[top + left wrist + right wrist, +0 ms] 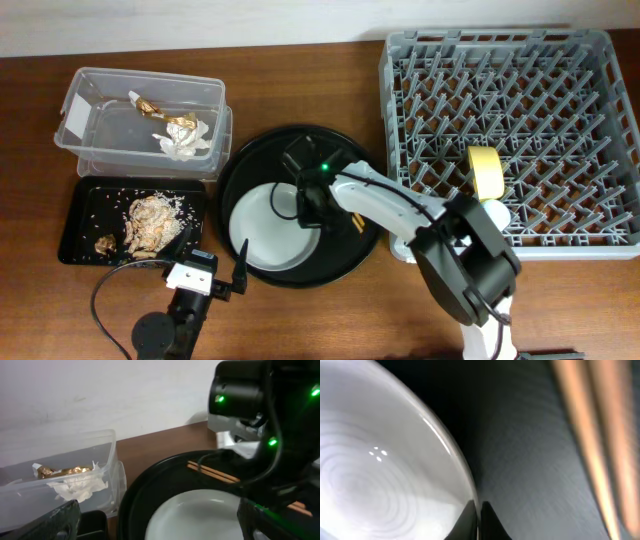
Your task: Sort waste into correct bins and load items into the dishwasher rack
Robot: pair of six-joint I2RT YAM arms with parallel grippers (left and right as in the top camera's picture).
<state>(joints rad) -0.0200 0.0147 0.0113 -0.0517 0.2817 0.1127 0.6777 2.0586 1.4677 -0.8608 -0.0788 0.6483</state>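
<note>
Right against the right wrist lens, the plate fills the left of the frame. Its rim curves down to the right gripper, whose jaws are pinched almost together on that rim, gripping it. Blurred chopsticks cross the upper right of that view.

From overhead, the tub sits at the upper left of the table. It holds the tissue and the wrapper. Just below it in the frame lies the shallow tray, with the food scraps heaped in its middle and crumbs scattered around them.

At the bottom, left of centre, the left arm points up the frame toward the round tray. In its wrist view the left gripper has its jaws spread wide, holding nothing, just short of the plate's near rim.

The round tray takes the centre of the overhead frame, with the plate in its lower left part. The chopsticks lie on the tray's bare floor, right of the plate and close to it.

The rack fills the right side. The bowl stands on edge among the pegs in its lower middle.
</note>
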